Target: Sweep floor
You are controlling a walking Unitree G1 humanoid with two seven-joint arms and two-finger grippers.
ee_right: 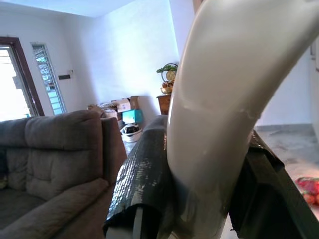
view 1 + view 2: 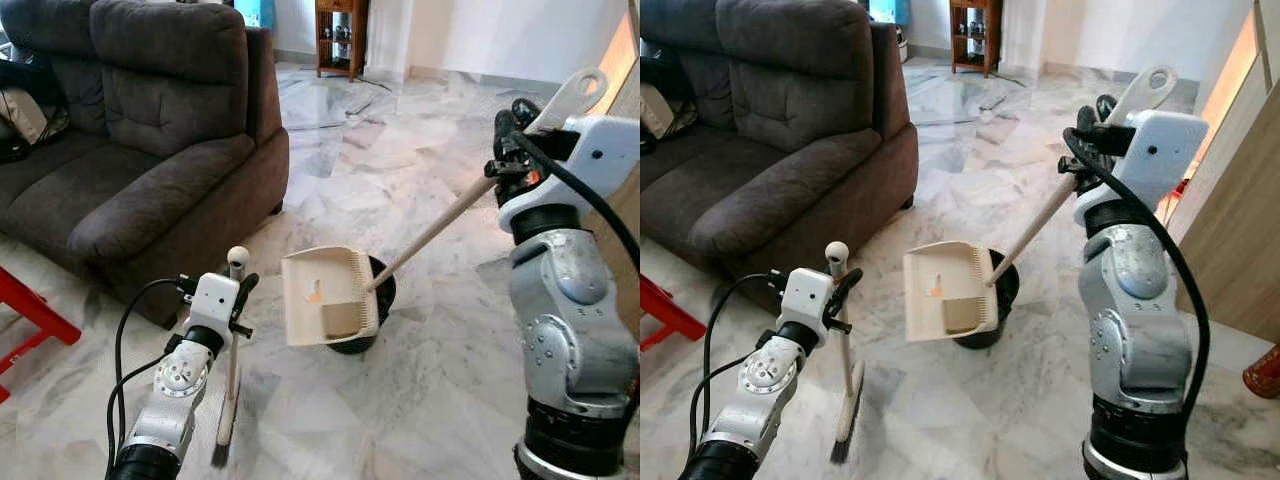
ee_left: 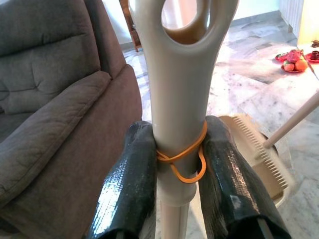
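My left gripper (image 2: 240, 292) is shut on the handle of a small cream broom (image 2: 232, 360), which stands upright with its dark bristles on the marble floor. The left wrist view has the black fingers (image 3: 129, 189) clamped on that handle (image 3: 179, 99), an orange rubber band around it. My right gripper (image 2: 512, 140) is raised at the right, shut on the long handle (image 2: 430, 230) of a cream dustpan (image 2: 328, 295). The pan hangs tilted over a black bin (image 2: 386, 290), with a small orange scrap on it. In the right wrist view, fingers (image 1: 144, 179) grip the handle's end (image 1: 224, 99).
A dark brown sofa (image 2: 130, 150) fills the left, close behind the broom. A red stool (image 2: 25, 310) pokes in at the far left. A wooden cabinet (image 2: 1230, 230) stands on the right, and a wooden shelf (image 2: 340, 35) is at the far wall. Cables (image 2: 340, 105) lie on the floor.
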